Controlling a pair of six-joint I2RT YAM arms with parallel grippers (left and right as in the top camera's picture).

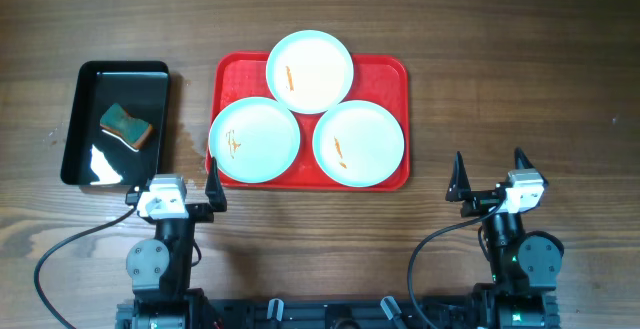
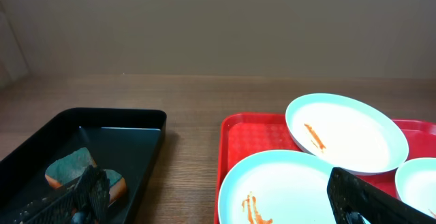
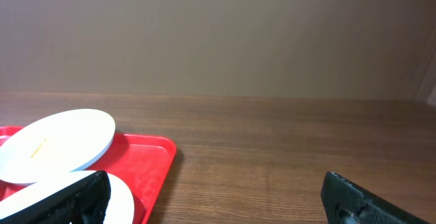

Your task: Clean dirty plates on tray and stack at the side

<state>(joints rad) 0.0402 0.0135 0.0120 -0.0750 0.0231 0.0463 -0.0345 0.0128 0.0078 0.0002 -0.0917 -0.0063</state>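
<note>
The red tray (image 1: 385, 74) lies at the table's centre with three pale plates on it. The far plate (image 1: 310, 72), the left plate (image 1: 254, 140) and the right plate (image 1: 359, 143) each carry a small orange smear. My left gripper (image 1: 172, 177) stands open near the tray's front left corner, nothing between its fingers (image 2: 92, 190). In the left wrist view the left plate (image 2: 286, 183) and the far plate (image 2: 347, 132) lie just ahead. My right gripper (image 1: 489, 169) is open off the tray's front right corner, over bare wood. Its wrist view shows the tray's corner (image 3: 146, 163) and two plates' edges (image 3: 61, 142).
A black bin (image 1: 145, 84) stands left of the tray, holding a green and orange sponge (image 1: 126, 126), which also shows in the left wrist view as the sponge (image 2: 85, 173). Bare wood lies right of the tray. Cables loop from both grippers back to the front edge.
</note>
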